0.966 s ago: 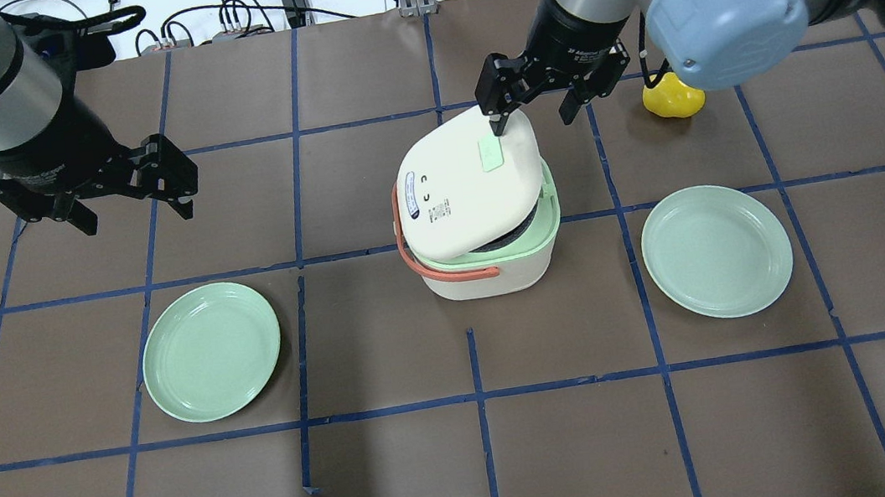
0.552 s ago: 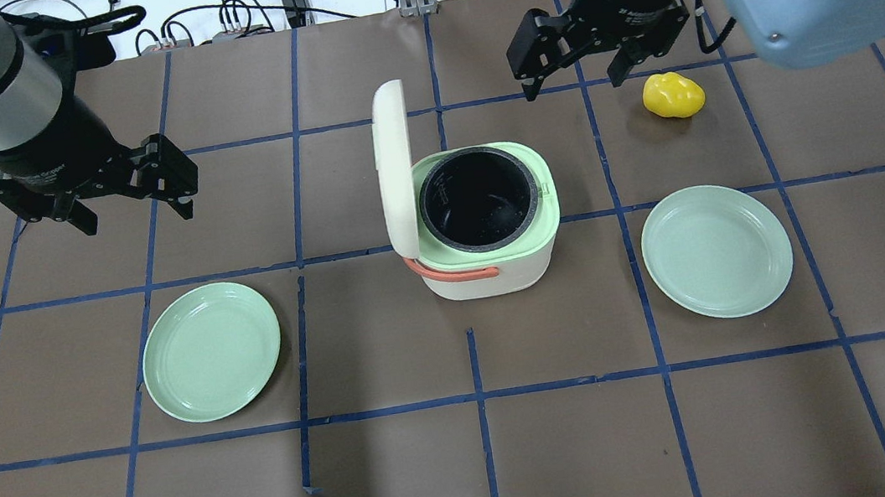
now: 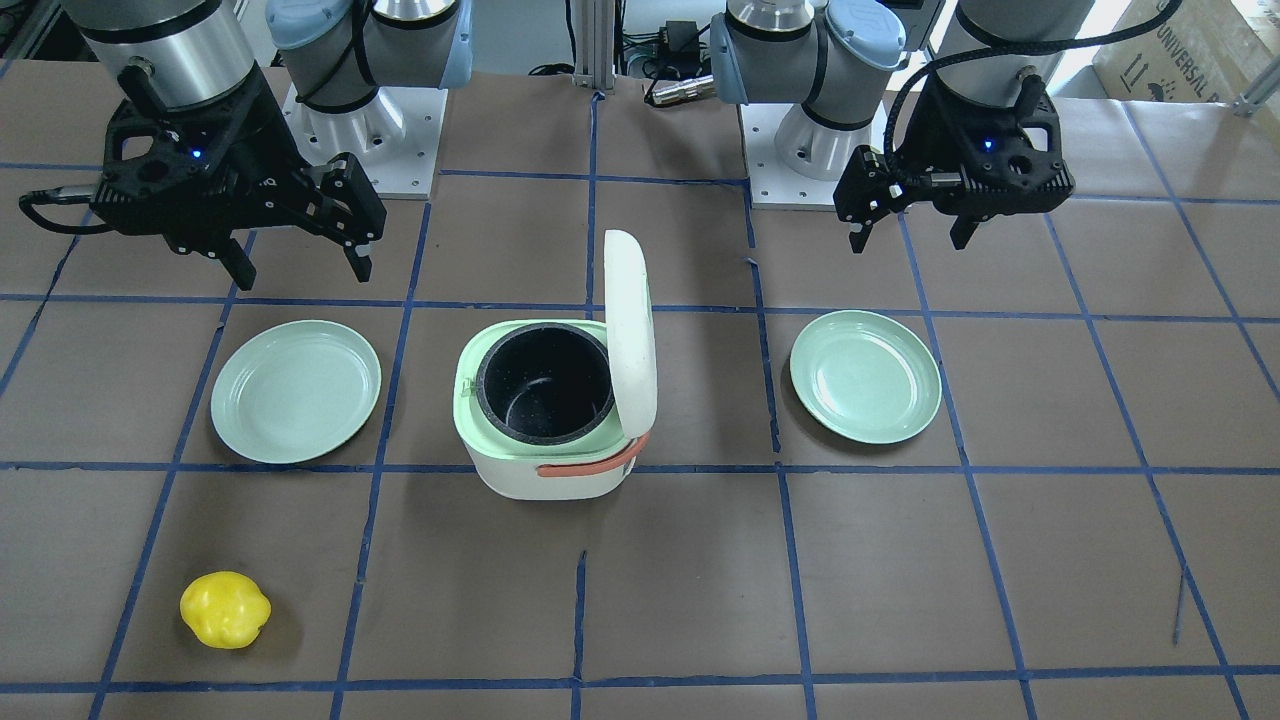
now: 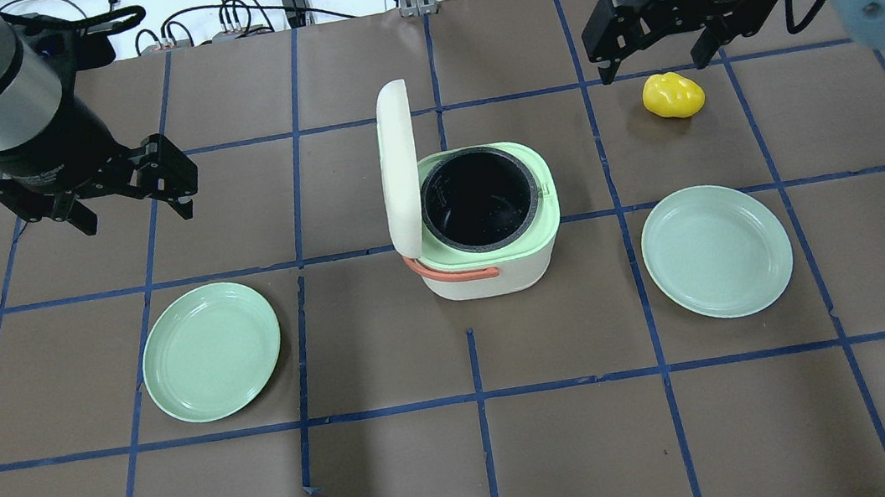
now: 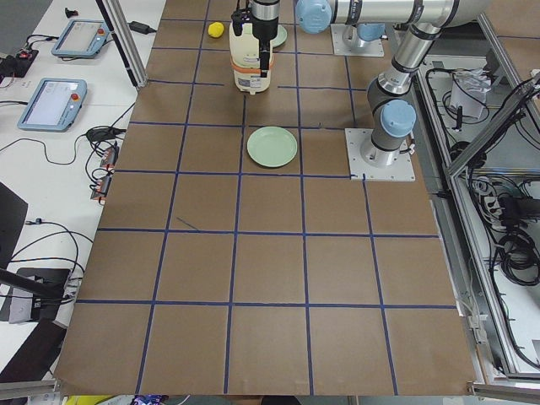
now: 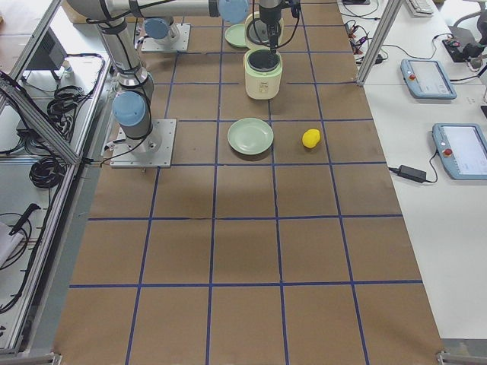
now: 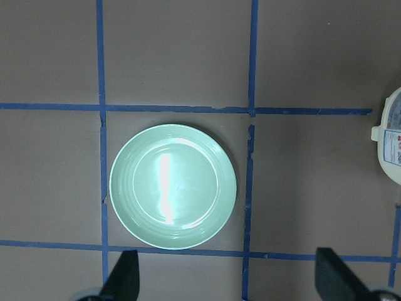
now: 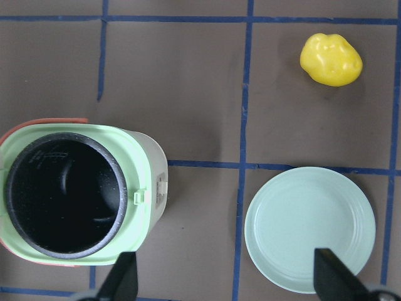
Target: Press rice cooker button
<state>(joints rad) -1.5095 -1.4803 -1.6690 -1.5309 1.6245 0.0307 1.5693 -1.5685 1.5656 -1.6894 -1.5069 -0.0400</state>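
Note:
The rice cooker (image 4: 489,281) stands at the table's middle, white with a mint green rim and an orange strap handle. Its lid (image 4: 400,178) stands upright and open, and the black inner pot (image 4: 477,198) shows empty. It also shows in the front view (image 3: 540,480) and the right wrist view (image 8: 147,188). My right gripper (image 4: 656,63) is open and empty, up and away to the cooker's far right, near a yellow object (image 4: 673,95). My left gripper (image 4: 134,214) is open and empty, well to the cooker's left.
Two pale green plates lie on the table, one left of the cooker (image 4: 212,351) and one right of it (image 4: 716,250). The left plate sits under my left wrist camera (image 7: 173,185). Blue tape lines grid the brown table.
The cooker's lid swung from tilted over the pot to fully upright. My right gripper left the lid's far edge and moved up and away to the right. The left arm has not moved.

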